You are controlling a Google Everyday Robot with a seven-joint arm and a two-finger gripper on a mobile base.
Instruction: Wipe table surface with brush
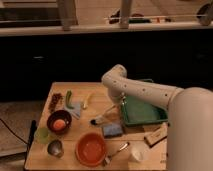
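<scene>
The table surface (80,127) is a light tan wooden top filling the lower left of the camera view. The brush (99,119) has a pale handle and a small dark head that rests low on the tabletop at mid-table, pointing left. My gripper (116,105) hangs from the white arm that reaches in from the right. It is shut on the brush's handle end, just left of the green tray and above the blue sponge.
A green tray (145,116) lies at the right, a blue sponge (112,130) in front of the gripper. An orange bowl (91,149), metal spoon (116,151), white cup (136,155), dark bowl (59,121), metal cup (55,148) and food items (68,98) crowd the left and front.
</scene>
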